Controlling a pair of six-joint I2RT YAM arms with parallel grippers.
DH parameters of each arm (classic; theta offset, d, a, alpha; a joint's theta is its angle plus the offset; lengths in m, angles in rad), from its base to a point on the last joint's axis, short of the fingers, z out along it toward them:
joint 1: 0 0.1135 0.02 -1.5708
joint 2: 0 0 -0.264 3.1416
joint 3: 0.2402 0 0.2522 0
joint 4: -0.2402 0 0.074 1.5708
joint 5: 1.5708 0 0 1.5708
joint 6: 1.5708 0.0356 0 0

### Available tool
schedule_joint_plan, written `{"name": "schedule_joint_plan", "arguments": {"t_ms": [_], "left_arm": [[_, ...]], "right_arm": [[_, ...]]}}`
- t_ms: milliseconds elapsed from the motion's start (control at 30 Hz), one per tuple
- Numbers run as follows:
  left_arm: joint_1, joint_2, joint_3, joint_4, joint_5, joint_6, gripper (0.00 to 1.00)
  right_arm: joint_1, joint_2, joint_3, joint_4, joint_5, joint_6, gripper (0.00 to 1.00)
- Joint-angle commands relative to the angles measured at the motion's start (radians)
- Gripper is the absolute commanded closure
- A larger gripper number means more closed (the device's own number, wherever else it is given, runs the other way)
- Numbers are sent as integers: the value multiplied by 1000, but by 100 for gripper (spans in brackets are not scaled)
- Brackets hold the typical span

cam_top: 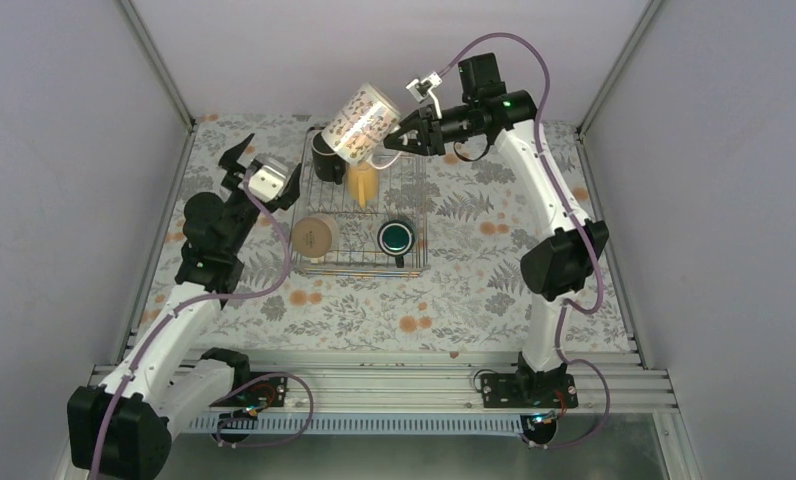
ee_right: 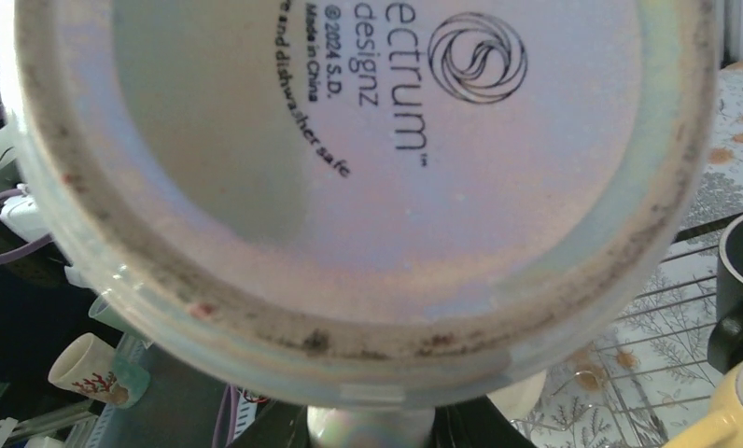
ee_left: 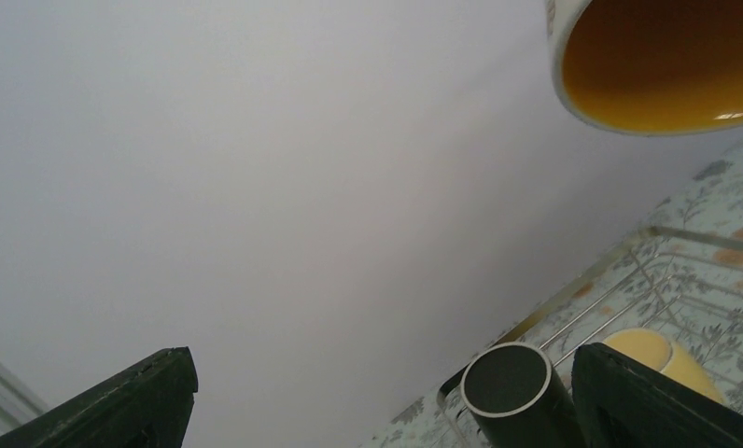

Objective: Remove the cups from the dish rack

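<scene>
The silver wire dish rack (cam_top: 395, 195) lies on the floral cloth at the middle back. In it stand a black cup (cam_top: 326, 160), a yellow cup (cam_top: 363, 183), a tan cup (cam_top: 314, 235) and a dark green cup (cam_top: 397, 237). My right gripper (cam_top: 399, 140) is shut on the handle of a pale patterned cup (cam_top: 359, 122), held tilted above the rack's back. Its printed base (ee_right: 368, 159) fills the right wrist view, with the handle (ee_right: 372, 425) between the fingers. My left gripper (cam_top: 264, 170) hangs open, empty, left of the rack, near the black cup (ee_left: 512, 387).
Grey walls enclose the table on three sides, with metal posts at the back corners. The arms' bases sit on an aluminium rail (cam_top: 374, 385) at the near edge. Floral cloth (cam_top: 374, 310) lies bare in front of the rack and to its right.
</scene>
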Motion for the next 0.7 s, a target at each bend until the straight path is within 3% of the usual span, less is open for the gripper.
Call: {"name": "schedule_joint_plan", "arguments": {"t_ms": [0, 200, 467, 667], "left_arm": [[-10, 24, 72, -116, -89, 96, 0], [-10, -10, 51, -35, -18, 24, 0], [-29, 137, 102, 32, 129, -96, 0], [-79, 197, 77, 136, 117, -107, 0]], "right_arm": [[17, 19, 46, 72, -139, 11, 97], [50, 32, 59, 53, -129, -9, 97], [63, 71, 70, -20, -111, -77, 97], [66, 108, 90, -33, -114, -81, 97]]}}
